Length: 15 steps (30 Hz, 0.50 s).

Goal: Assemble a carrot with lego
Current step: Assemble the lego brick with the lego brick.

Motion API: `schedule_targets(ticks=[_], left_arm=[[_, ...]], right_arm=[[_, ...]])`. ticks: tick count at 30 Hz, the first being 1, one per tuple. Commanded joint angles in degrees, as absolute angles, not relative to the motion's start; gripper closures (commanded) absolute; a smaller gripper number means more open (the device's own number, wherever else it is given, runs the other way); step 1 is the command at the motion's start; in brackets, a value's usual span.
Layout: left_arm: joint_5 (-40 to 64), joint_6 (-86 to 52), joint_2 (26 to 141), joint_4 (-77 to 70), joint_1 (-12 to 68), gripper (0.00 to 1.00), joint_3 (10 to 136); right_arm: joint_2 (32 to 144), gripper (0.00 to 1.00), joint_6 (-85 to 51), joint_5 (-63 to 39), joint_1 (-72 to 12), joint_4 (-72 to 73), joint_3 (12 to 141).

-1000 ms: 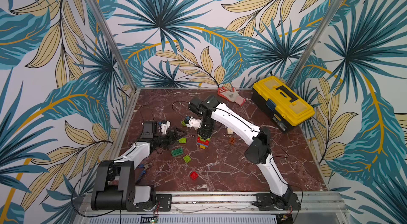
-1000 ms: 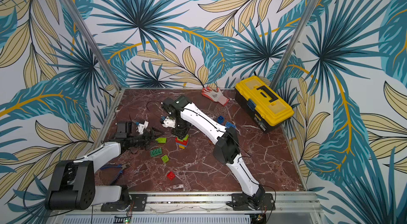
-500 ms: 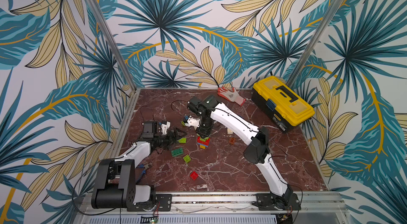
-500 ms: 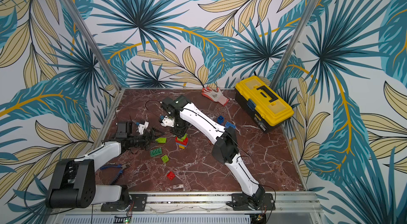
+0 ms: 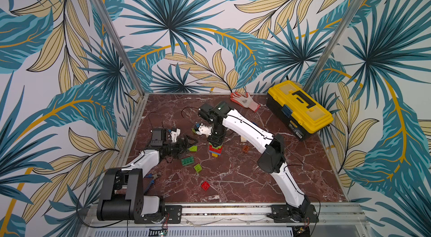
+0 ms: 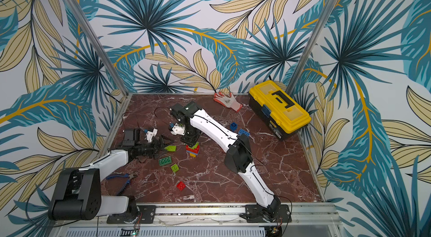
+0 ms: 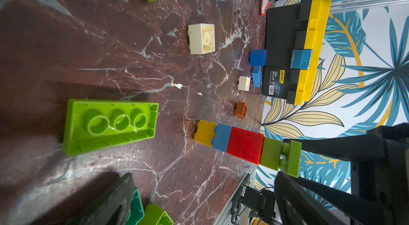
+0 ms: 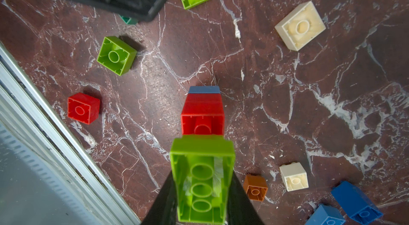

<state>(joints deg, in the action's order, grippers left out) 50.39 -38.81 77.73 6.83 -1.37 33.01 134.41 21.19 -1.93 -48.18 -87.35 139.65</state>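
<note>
Marble tabletop (image 5: 233, 177): green brick (image 8: 202, 179) in right tool (image 5: 215, 141) (atop stack (image 7: 234, 142))

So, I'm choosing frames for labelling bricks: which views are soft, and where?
Right wrist view: the lime-green oblong plastic brick nearest the lens is blurred, the red square plastic brick sharp. Left wrist view: the stacked multicoloured brick tower is crisp, the near marble tabletop smeared. Both top views: evenly lit, sharp throughout.

Upright lego stack (image 5: 215, 150) amid loose bricks (image 5: 187, 161)
</note>
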Motion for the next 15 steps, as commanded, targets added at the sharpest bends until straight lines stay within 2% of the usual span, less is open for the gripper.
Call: schedule_targets(ticks=[1,15], left_arm=[[50.8,-37.6,78.0,6.3,-1.7,0.01,32.8],[50.7,-37.5,78.2,6.4,-1.7,0.01,32.7]], right_arm=[[136.1,0.73,21.7,-1.6,-48.5,-88.6,138.0],[138.1,0.74,23.3,1.0,-49.2,-89.5,135.5]])
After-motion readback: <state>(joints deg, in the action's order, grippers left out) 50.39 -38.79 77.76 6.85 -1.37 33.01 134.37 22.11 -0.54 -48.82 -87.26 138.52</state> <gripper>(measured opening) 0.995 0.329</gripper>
